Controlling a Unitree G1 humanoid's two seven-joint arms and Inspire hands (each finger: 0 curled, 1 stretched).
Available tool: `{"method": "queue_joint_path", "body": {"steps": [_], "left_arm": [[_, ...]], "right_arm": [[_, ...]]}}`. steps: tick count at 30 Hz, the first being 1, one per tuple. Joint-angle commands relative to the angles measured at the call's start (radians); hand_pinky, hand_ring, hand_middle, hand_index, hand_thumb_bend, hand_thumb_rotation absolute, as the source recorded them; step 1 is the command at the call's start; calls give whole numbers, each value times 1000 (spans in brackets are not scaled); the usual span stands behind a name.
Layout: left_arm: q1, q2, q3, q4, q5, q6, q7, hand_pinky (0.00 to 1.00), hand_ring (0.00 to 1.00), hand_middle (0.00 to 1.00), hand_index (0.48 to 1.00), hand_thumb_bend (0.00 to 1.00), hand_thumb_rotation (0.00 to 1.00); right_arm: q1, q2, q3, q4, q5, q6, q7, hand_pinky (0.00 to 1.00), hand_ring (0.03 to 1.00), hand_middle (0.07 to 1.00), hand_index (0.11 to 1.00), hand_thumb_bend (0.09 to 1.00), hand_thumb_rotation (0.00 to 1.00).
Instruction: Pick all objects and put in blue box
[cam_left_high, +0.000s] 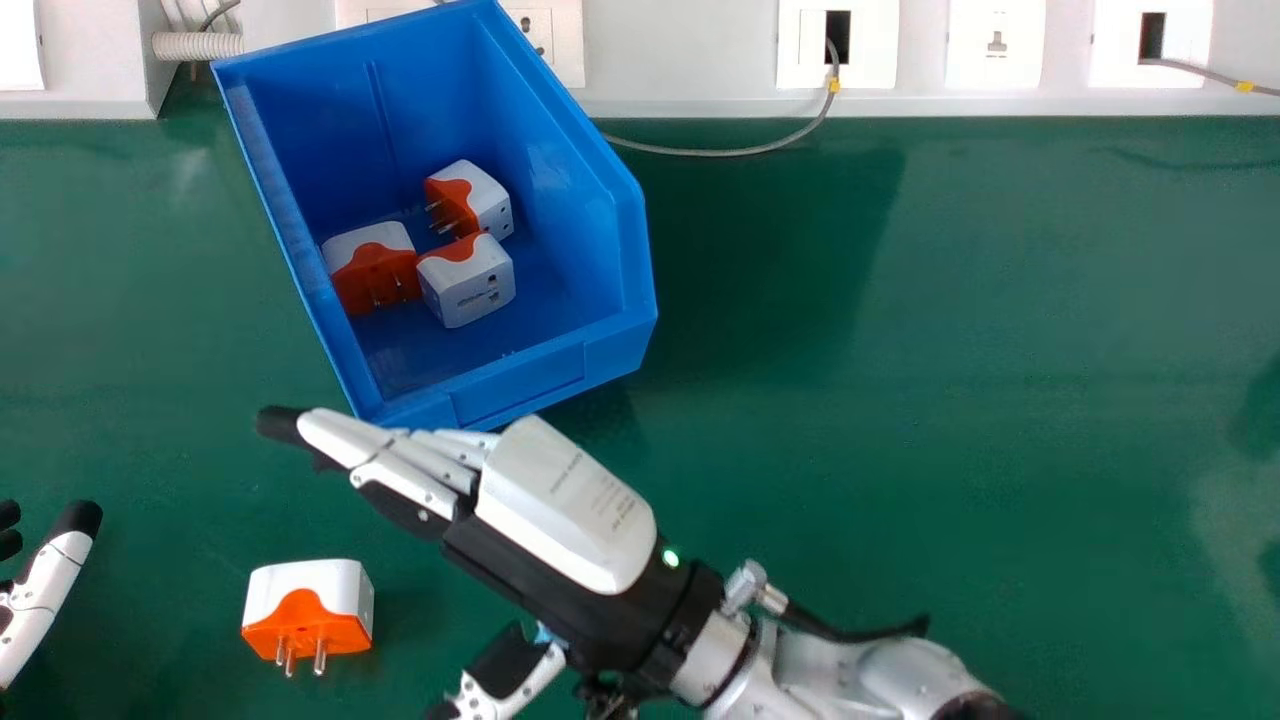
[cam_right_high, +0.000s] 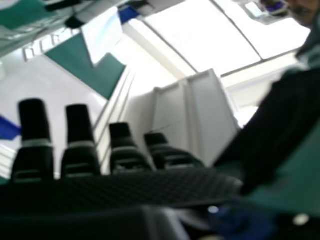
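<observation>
"Where's the blue box (cam_left_high: 518, 388)?"

"Upper left of the frame, set at an angle on the green surface (cam_left_high: 900, 400). Three plug adapters (cam_left_high: 470, 285), white and orange, sit bunched together inside it."

"And outside the box?"

"A fourth adapter (cam_left_high: 307, 612), down in the lower left of the frame. It lies on the surface, its orange face and metal prongs towards the bottom edge."

"What about the right hand (cam_left_high: 565, 505)?"

"It's open, below the box and around the lower middle, with its fingers pointing to the upper left. They're straight, and the thumb (cam_left_high: 508, 668) stands well apart from them, near the bottom edge. The hand's back overlaps the box's lower rim in the view; I can't tell whether they touch. The right hand view has those fingers (cam_right_high: 35, 122) straight as well, side by side with gaps between."

"The other one?"

"The left hand (cam_left_high: 45, 600) is at the left edge, low down, left of that fourth adapter and apart from it. Its fingers are nearly closed."

"Anything behind?"

"White sockets (cam_left_high: 995, 45) along the top, and a grey cable (cam_left_high: 700, 153) looping down behind the box."
</observation>
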Motion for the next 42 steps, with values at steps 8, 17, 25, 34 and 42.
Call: {"method": "queue_joint_path", "body": {"steps": [8,17,25,34,42], "left_arm": [[49,-22,-9,36,13,47,-18,664,720,717,734,836,326],[51,-25,-12,34,16,43,-11,671,727,720,740,830,321],[46,-31,-12,34,12,43,-13,657,718,716,735,837,323],[41,-31,-11,36,12,45,-9,654,709,711,728,834,320],[36,-32,-17,36,21,52,8,653,712,713,730,823,306]], "right_arm": [[-138,100,17,54,-23,87,-12,761,909,965,963,1000,586],[-212,188,71,194,-50,201,24,774,928,974,973,1000,608],[-212,214,99,250,-45,245,70,778,913,953,958,1000,591],[-210,216,154,285,-81,310,95,732,857,910,904,1000,423],[-198,241,196,289,-94,344,135,634,725,799,795,972,337]]}}
